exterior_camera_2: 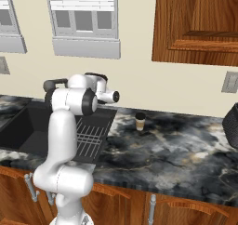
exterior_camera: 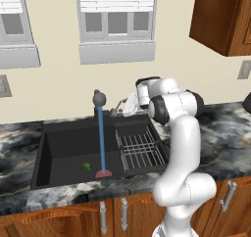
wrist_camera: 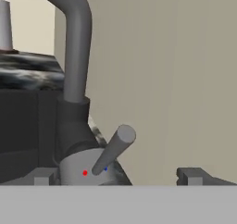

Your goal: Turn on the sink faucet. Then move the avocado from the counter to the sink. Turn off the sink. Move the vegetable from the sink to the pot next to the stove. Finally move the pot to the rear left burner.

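Water runs in a blue stream (exterior_camera: 101, 138) from the faucet spout (exterior_camera: 99, 98) down into the black sink (exterior_camera: 59, 133). The green avocado (exterior_camera: 86, 166) lies on the sink floor, left of the stream. My gripper (exterior_camera: 117, 109) is at the faucet's base behind the sink, open. In the hand view the grey handle lever (wrist_camera: 115, 149) slants up from the faucet base (wrist_camera: 78, 170), between my spread fingertips (wrist_camera: 44, 176) and in front of them, and nothing is held. The faucet neck (wrist_camera: 76, 47) rises above it. My gripper (wrist_camera: 118, 177) faces the beige wall.
A wire rack (exterior_camera: 141, 150) fills the sink's right part. A coffee cup (exterior_camera_2: 140, 121) stands on the marble counter (exterior_camera_2: 176, 149) right of the sink. A dark rounded thing (exterior_camera_2: 231, 121) is cut off at the right edge. Wall cabinets (exterior_camera_2: 200, 24) hang above.
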Robot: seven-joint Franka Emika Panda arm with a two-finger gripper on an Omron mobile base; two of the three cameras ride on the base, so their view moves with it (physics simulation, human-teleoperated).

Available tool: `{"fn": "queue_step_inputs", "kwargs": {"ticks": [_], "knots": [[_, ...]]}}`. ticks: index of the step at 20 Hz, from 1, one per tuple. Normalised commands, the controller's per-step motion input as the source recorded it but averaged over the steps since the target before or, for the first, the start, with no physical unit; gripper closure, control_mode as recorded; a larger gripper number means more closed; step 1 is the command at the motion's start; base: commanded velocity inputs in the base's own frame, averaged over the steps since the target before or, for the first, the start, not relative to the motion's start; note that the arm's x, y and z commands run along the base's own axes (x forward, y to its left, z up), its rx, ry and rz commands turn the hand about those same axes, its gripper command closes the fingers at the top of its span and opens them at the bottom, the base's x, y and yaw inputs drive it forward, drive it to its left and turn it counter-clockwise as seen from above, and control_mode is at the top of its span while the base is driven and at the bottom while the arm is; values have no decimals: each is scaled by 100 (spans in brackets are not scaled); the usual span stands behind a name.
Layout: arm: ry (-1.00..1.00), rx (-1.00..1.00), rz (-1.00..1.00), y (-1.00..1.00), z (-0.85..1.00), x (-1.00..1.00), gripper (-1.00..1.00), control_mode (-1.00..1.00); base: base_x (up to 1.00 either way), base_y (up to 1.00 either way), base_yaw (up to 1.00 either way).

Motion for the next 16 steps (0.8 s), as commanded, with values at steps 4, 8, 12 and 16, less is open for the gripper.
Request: {"fn": "queue_step_inputs", "kwargs": {"ticks": [4, 8, 12, 16], "knots": [[-1, 0, 4, 15, 0, 0, -100, -100, 0, 0, 0], [0, 0, 5, 22, 0, 0, -100, -100, 0, 0, 0], [0, 0, 6, 24, 0, 0, -100, -100, 0, 0, 0], [0, 0, 5, 26, 0, 0, -100, -100, 0, 0, 0]]}}
